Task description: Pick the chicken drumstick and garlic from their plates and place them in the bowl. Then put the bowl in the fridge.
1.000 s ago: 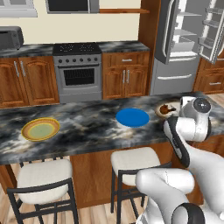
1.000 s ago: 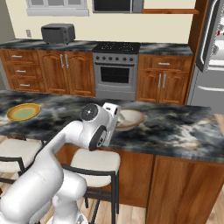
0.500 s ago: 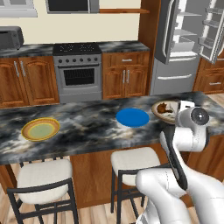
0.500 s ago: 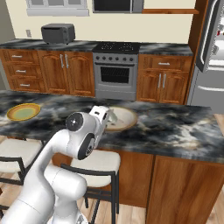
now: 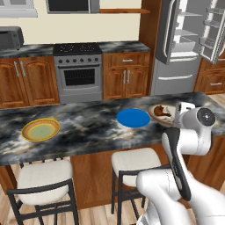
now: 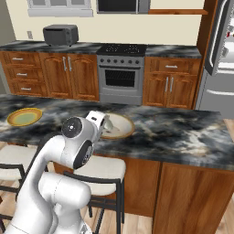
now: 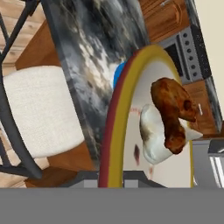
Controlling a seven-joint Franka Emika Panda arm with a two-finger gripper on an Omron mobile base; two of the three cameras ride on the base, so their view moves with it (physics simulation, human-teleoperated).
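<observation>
1. Gripper point(image 5: 180, 112) holds the near edge of the bowl point(image 5: 154, 115), lifted off the counter point(image 5: 88, 127). The chicken drumstick point(image 5: 163, 110) is inside it, and the blue plate point(image 5: 133, 117) is bare.
2. From the right base view, the jaws look pinched narrow on the bowl's near rim.
3. In the hand view, the rim runs straight down toward the fingers, with the garlic point(image 7: 151, 133) tucked under the drumstick. Loading looks done. Next comes the carry to the open fridge point(image 5: 184, 44).

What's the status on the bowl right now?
Pincer shut on the bowl rim. Drumstick and garlic inside. Fridge open; nothing visibly in the way.
</observation>
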